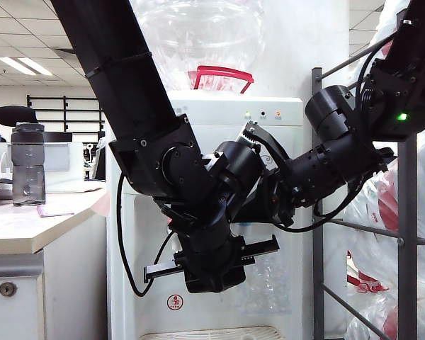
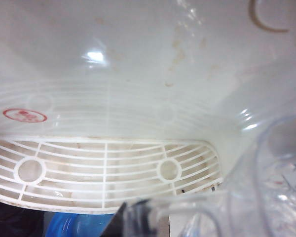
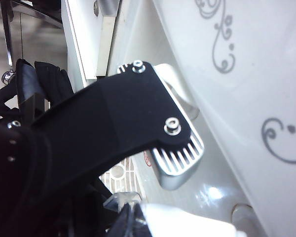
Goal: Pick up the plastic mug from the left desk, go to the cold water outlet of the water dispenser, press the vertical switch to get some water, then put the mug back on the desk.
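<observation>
Beige left desk [image 1: 28, 227] flanks water dispenser [image 1: 219, 120]; left jaws grip plastic mug [image 2: 266, 197], right's unclear.

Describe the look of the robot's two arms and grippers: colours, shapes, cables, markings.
Both arms are glossy black, built of boxy links and round drum-shaped joints. The left arm has a loose black cable looping beneath it; its left gripper carries a flat black cross rail. The right arm has black cables too, and a green light glows on it. The right gripper has a black finger with silver screws and a ribbed metal pad.
</observation>
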